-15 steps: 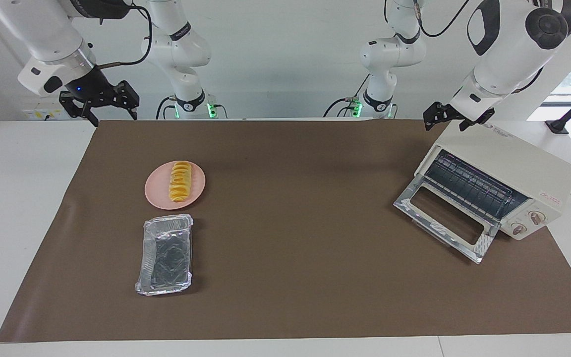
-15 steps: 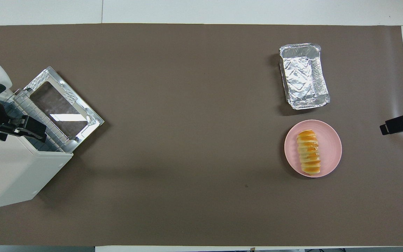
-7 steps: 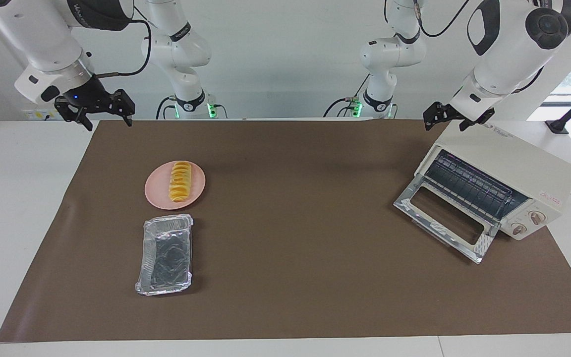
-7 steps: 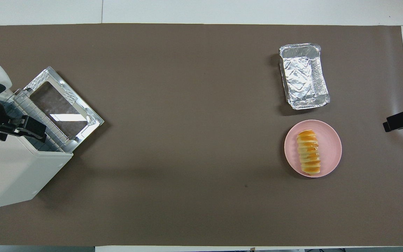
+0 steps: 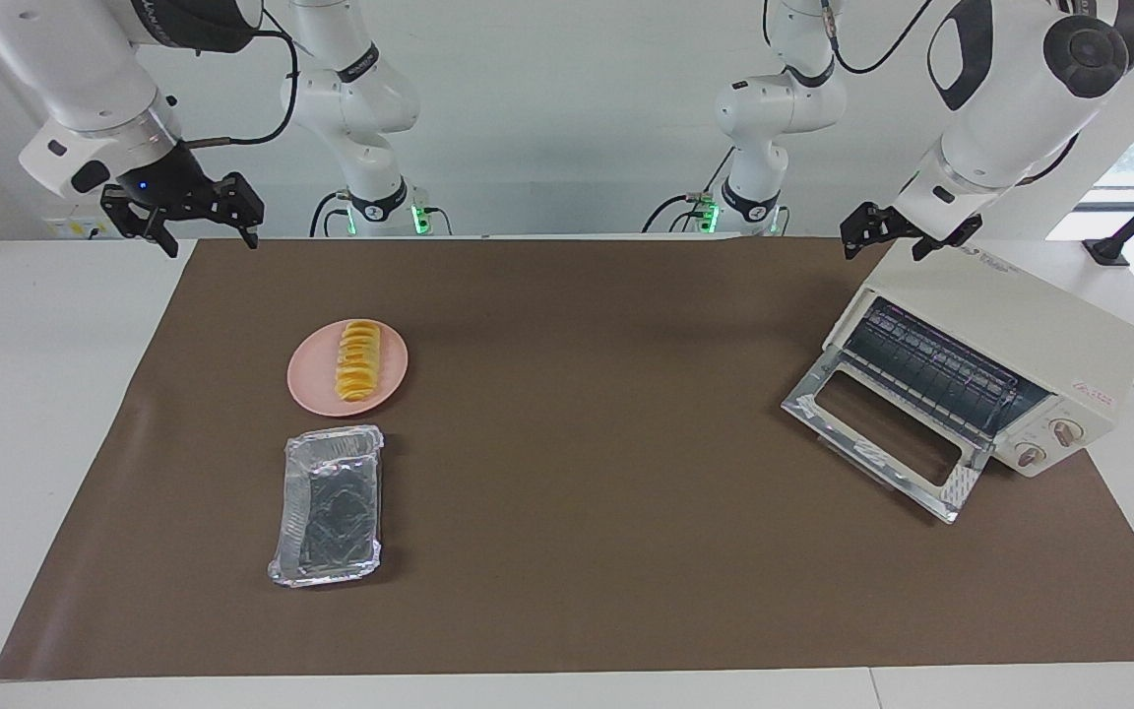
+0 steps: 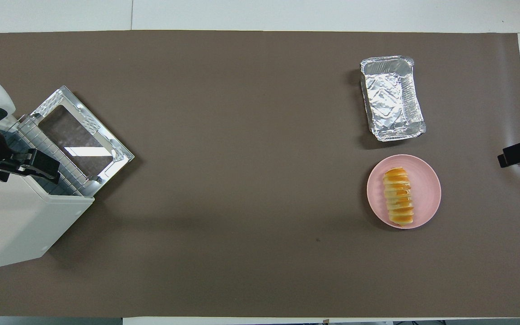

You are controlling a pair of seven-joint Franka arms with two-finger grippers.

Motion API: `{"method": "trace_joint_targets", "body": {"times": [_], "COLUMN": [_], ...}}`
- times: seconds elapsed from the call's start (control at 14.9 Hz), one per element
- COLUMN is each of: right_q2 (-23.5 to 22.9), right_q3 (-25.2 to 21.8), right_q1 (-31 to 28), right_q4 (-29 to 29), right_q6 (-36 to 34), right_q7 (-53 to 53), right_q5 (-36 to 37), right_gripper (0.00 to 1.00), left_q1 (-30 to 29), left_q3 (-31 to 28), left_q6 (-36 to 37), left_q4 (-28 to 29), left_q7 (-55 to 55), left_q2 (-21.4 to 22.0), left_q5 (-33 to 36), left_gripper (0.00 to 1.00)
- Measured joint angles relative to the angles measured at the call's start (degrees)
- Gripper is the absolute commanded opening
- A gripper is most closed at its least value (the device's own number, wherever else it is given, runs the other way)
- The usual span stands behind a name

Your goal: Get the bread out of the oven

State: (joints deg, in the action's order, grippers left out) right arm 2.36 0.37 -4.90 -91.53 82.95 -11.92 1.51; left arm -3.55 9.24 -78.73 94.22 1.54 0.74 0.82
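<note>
The small golden-yellow ridged loaf of bread lies lengthwise on the round pink plate, toward the right arm's end of the brown-covered table, so it is out of the boxy cream-white toaster oven and well apart from it; judging by that, the task looks essentially finished. The crinkled silver foil tray sits empty just beside the plate, farther from the robots, probably the carrier the loaf was lifted out of. The oven stands at the left arm's end with its glass drop door folded down flat onto the table, leaving the wire rack exposed and bare, which fits a chamber already emptied. The right gripper hangs over the table's edge near the robots, its fingers spread wide and holding nothing, clear of the plate. The left gripper hovers over the oven's top corner, fingers likewise apart and empty, waiting.
</note>
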Motion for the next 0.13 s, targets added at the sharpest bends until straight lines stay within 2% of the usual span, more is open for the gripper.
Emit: {"method": "trace_joint_targets", "body": {"times": [0.13], "right_q2": [0.0], "right_q3": [0.0], "right_q1": [0.0], "right_q4": [0.0], "right_q6": [0.0], "right_q7": [0.0], "right_q5": [0.0], "right_gripper": [1.0], "left_q1": [0.0], "left_q3": [0.0], "left_q6": [0.0], "left_q4": [0.0], "left_q7": [0.0], "left_q2": [0.0], "left_q5": [0.0], "left_gripper": [1.0]}}
